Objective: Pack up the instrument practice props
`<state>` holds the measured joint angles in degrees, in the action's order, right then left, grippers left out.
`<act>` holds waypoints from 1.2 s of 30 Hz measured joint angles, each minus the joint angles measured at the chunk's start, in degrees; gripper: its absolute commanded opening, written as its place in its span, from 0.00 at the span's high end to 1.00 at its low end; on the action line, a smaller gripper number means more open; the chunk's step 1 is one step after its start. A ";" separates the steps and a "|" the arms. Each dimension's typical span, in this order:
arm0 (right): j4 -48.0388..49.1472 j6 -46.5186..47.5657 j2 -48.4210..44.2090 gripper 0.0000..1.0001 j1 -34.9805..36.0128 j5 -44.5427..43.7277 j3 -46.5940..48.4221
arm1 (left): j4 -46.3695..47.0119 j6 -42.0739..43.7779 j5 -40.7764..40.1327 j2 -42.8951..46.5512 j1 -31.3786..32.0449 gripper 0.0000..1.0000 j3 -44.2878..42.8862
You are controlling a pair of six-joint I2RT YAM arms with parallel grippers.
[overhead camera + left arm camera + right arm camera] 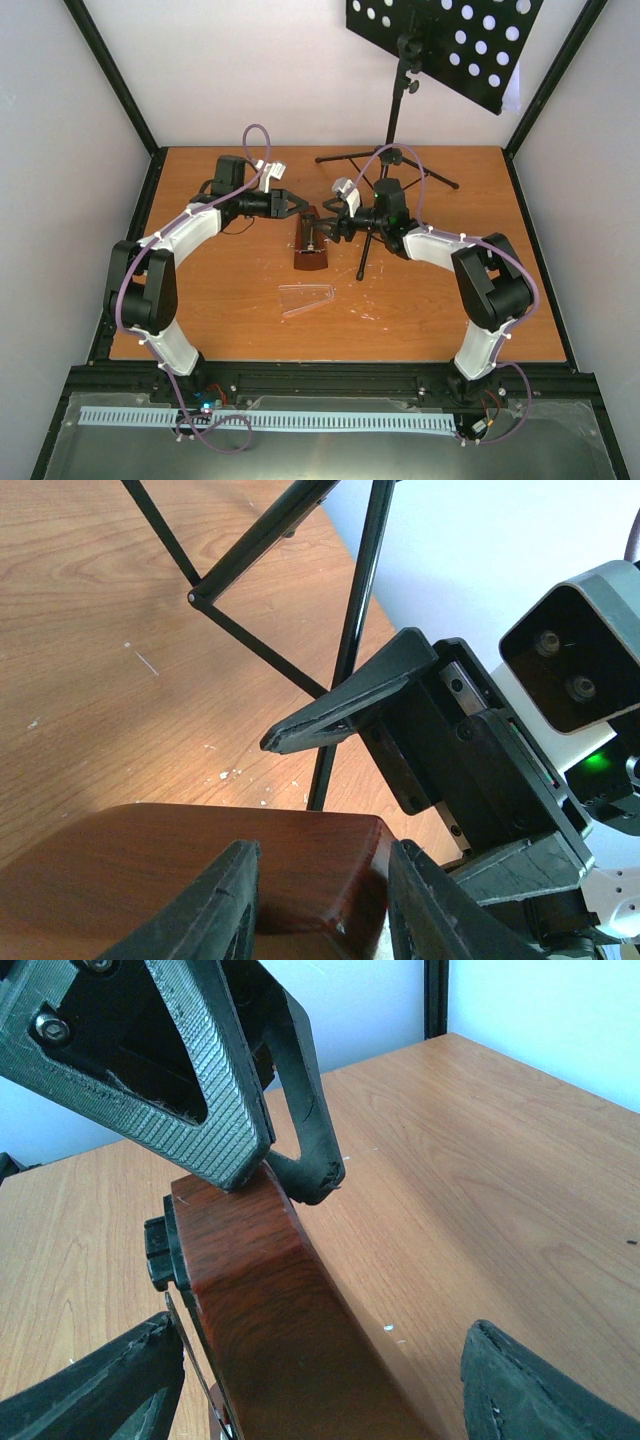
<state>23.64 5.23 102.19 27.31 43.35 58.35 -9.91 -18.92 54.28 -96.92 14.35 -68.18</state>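
Steadying the red-brown wooden pyramid metronome [310,250]: your left gripper [299,207] pinches its narrow end, and your right gripper [329,228] straddles it wide. Next, close right, then refit the clear plastic cover [306,298].

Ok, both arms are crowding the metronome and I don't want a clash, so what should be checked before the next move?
1. That the left gripper straddles the metronome at its narrow end: ok.
2. That its grip is firm: cannot tell.
3. That the right gripper is open, with gaps on both sides of the wood: ok.
4. That the two grippers are clear of each other: cannot tell, very close.
5. That the clear cover is fitted: not ok, it lies apart on the table.
6. That the right arm is clear of the music stand leg: cannot tell.
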 measured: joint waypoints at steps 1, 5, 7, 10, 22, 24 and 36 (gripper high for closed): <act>0.20 -0.15 0.13 0.27 -0.07 0.07 0.00 | 0.04 0.04 0.00 0.00 0.00 0.64 0.00; 0.55 -0.61 0.52 0.28 -0.35 0.46 0.00 | 0.07 0.09 0.04 0.00 0.00 0.64 0.00; 0.61 -0.79 0.68 0.29 -0.39 0.61 0.00 | 0.09 0.09 0.07 0.00 0.00 0.64 0.00; 0.66 -1.05 1.03 0.29 -0.39 0.90 0.02 | 0.09 0.11 0.09 0.00 0.00 0.64 0.00; 1.01 -1.92 2.89 0.29 -0.39 2.75 1.40 | 0.63 0.35 0.24 0.00 0.00 0.64 0.20; 1.03 -2.05 3.08 0.29 -0.39 2.80 1.57 | 0.81 0.42 0.28 -0.11 0.00 0.64 0.20; 1.05 -2.10 3.85 0.29 -0.44 3.65 2.36 | 1.42 0.42 1.18 -0.55 -0.11 0.64 0.20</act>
<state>24.69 3.14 106.04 26.87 47.00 60.71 -8.49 -18.50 55.46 -97.47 14.24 -67.99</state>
